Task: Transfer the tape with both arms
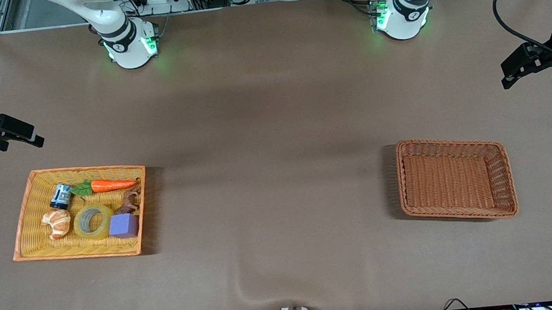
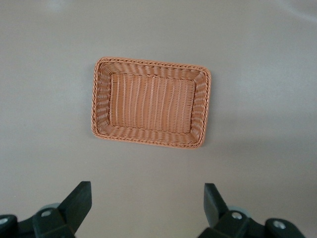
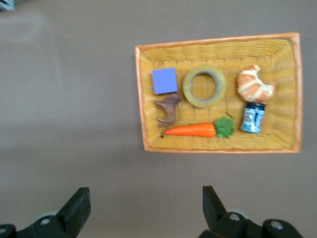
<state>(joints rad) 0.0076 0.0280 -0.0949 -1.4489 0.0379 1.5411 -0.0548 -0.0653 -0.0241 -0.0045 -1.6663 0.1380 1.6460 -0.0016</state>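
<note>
The translucent yellow ring-shaped roll of tape (image 1: 93, 221) lies flat, hole upward, in the yellow-orange woven tray (image 1: 26, 215) at the right arm's end of the brown tabletop (image 1: 268, 176). Within the tray it has the purple cube (image 1: 124, 225) touching or just beside it at 3 o'clock in the front view, the toy croissant (image 1: 57, 222) at 9 o'clock, the brown animal figure (image 1: 128, 201) near 2 o'clock, and the orange toy carrot (image 1: 112, 184) toward 12 o'clock.

The right gripper (image 1: 13, 133) hangs above bare tabletop, off the tray's edge on the side toward the robot bases; the tape lies from it at about 5 o'clock in the front view. Being a ring lying flat, it has no long axis to align with. The right arm looks much the nearer and likely picks first. Its jaws stand wide and hold nothing.

The left gripper (image 1: 526, 66) waits over the tabletop at its own end, the empty red-brown wicker basket (image 1: 506, 181) below it, jaws likewise wide and empty.
</note>
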